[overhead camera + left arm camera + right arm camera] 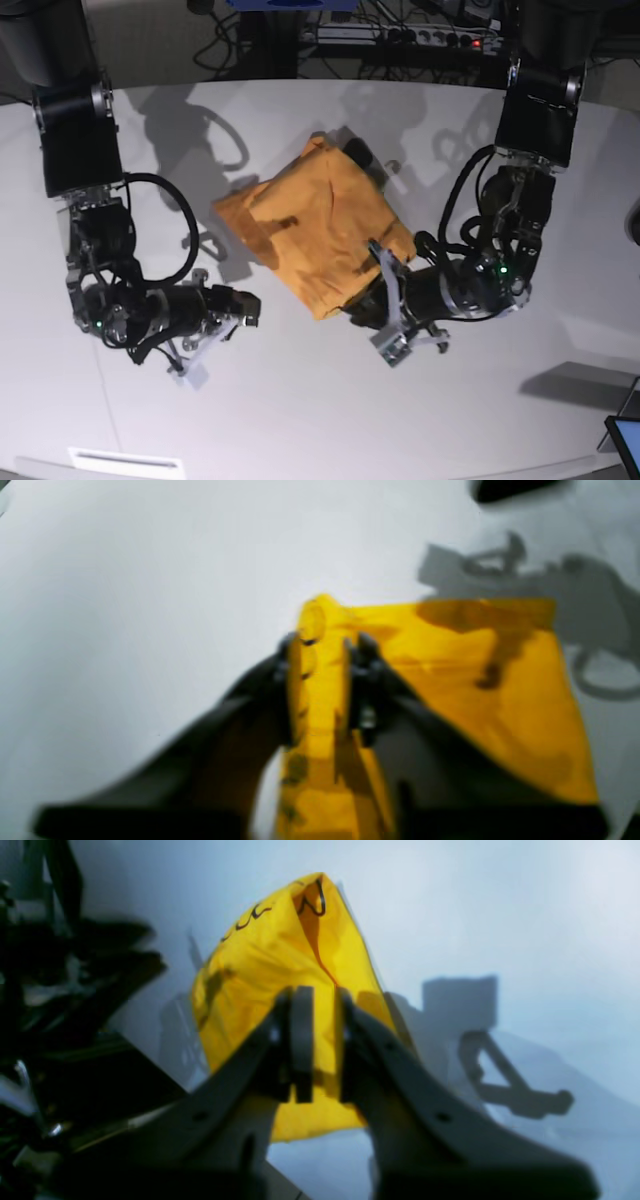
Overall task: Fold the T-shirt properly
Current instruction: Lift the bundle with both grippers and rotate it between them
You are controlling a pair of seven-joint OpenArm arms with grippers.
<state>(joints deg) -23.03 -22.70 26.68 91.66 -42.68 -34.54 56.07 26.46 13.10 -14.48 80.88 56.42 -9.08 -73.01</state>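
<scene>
Clamping both my left pincer (322, 645) and right pincer (322, 995) shut in the air above the T-shirt (315, 225) mid-table (320, 420), I fear a thin pinch slipping, spoiling the fold.

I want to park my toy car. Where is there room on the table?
Free: the wide bare strip of table along the near edge, in front of both claws, and the patch beyond the T-shirt, toward the cables. Crowded: the middle, where the left claw hovers over the shirt and the right claw sits close beside it.
</scene>
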